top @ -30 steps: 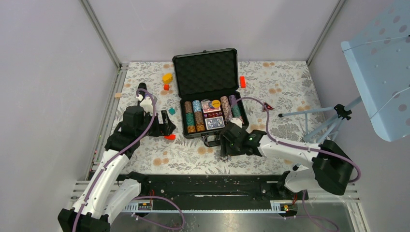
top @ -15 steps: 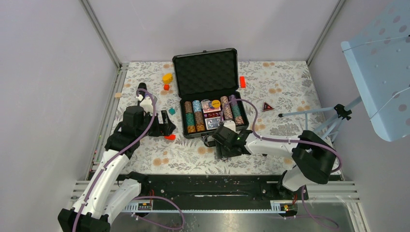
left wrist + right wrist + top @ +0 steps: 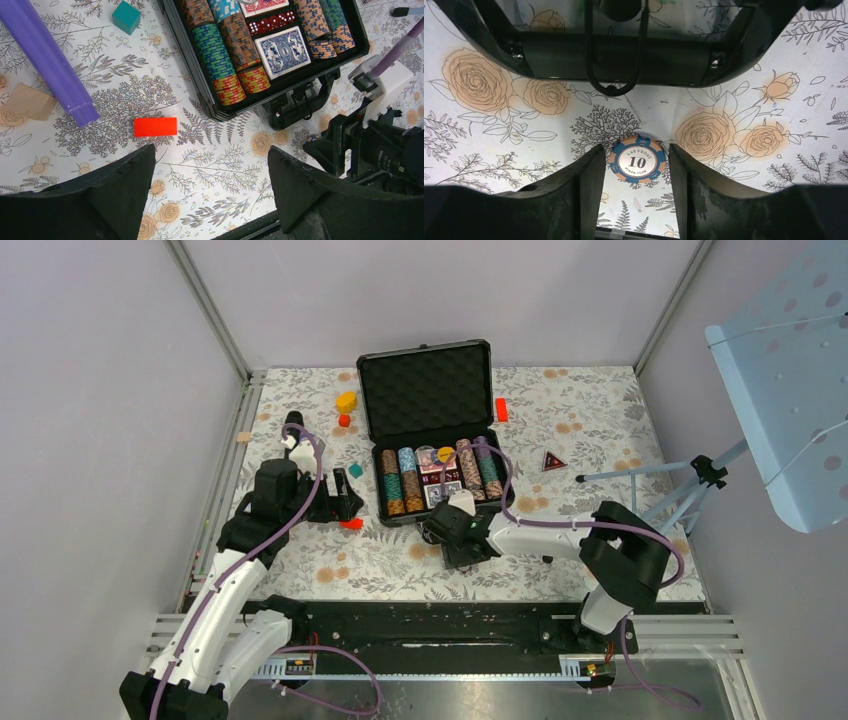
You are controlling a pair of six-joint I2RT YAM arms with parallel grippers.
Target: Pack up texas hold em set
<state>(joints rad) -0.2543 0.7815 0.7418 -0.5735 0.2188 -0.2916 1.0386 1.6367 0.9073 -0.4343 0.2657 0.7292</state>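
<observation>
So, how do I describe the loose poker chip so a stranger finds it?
Find the open black hard case on the flowered tablecloth, then its black handle. Just in front lies a round orange-and-blue chip marked 10, the only chip outside the case.

Your two arms wear white shells with black joint housings: the left arm (image 3: 215, 605) at the lower left of the top view, the right arm (image 3: 545, 538) at lower right. A purple cable (image 3: 320, 460) loops along each. In the wrist views, your fingers (image 3: 115, 195) are matte black, broad and wedge-shaped.
</observation>
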